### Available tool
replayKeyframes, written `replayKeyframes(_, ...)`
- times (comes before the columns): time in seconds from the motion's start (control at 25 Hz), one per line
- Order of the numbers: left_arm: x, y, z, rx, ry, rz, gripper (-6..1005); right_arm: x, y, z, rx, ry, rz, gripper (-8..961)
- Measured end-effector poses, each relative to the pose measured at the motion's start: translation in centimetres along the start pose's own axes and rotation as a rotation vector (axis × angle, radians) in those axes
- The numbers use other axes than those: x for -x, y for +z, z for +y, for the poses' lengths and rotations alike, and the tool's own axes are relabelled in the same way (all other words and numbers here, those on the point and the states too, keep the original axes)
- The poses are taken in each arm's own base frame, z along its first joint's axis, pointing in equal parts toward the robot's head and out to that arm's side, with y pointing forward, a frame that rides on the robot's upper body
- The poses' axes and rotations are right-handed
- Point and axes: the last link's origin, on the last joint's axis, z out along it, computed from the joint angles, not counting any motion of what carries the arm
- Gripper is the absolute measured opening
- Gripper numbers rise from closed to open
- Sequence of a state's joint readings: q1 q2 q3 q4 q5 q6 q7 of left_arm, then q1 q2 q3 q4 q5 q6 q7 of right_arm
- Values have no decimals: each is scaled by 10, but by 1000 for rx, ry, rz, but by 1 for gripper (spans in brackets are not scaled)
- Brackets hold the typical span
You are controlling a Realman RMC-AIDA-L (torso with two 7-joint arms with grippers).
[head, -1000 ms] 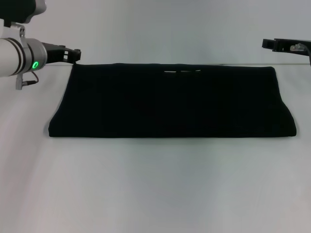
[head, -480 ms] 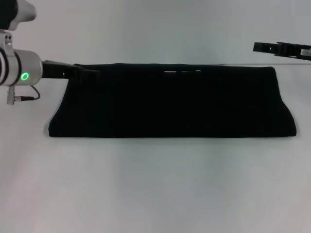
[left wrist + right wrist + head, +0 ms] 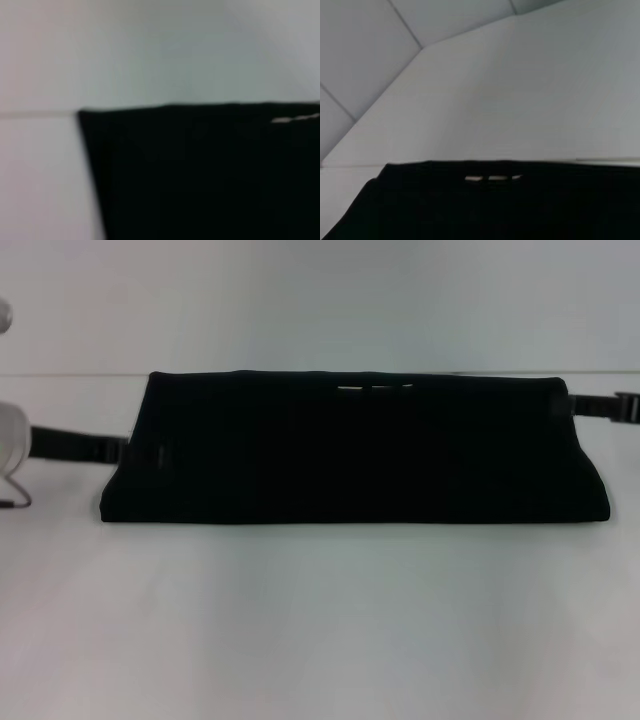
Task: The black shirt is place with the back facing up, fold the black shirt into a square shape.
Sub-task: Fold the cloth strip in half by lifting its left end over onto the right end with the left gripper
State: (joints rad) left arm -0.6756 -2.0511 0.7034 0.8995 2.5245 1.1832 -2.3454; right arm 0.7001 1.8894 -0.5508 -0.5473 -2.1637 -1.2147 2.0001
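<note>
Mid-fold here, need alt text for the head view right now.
The black shirt, folded into a wide band, lies flat on the white table. The left gripper reaches its left end and the right gripper its right far corner.

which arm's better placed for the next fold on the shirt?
Roughly even. The left gripper sits at the black shirt's left edge, the right gripper at its right edge. An end-over-end fold could start from either.
</note>
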Motion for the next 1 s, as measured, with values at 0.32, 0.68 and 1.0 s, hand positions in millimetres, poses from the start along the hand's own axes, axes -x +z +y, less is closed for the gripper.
replayKeyframes(0.32, 16, 0, -10, -34, -63, -22, 922, -6, -9, -3, 4, 5, -6, 746)
replayKeyframes(0.68, 32, 9, -17, -81, -107, -65, 921, 3, -6, -2, -13, -20, -12, 737)
replayKeyframes(1.0, 36, 12, -13, -68, -89, -78, 920, 4, -6, -4, -22, -24, -14, 679)
